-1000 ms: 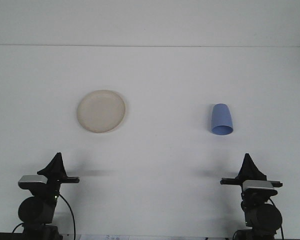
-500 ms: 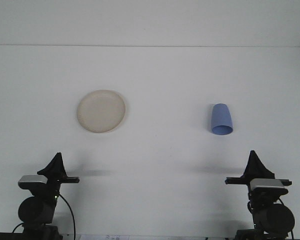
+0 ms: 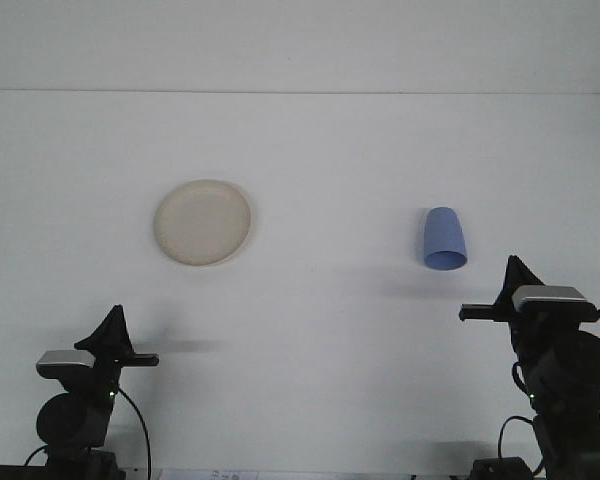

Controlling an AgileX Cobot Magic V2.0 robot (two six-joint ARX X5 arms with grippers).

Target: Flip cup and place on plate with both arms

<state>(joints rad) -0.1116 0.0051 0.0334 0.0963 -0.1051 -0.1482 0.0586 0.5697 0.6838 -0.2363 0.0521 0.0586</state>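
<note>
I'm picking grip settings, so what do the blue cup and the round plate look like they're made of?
The blue cup looks like matte plastic: one even colour, smooth tapered wall, no glassy highlights. The plate is cream with a dull, slightly mottled face and a thin raised rim, so probably plastic or a fibre composite; unglazed ceramic can't be ruled out from this view.

A white table fills nearly the whole view. Past the table's far edge rises a plain pale wall. A strip of paper lies at the table's near edge.
</note>
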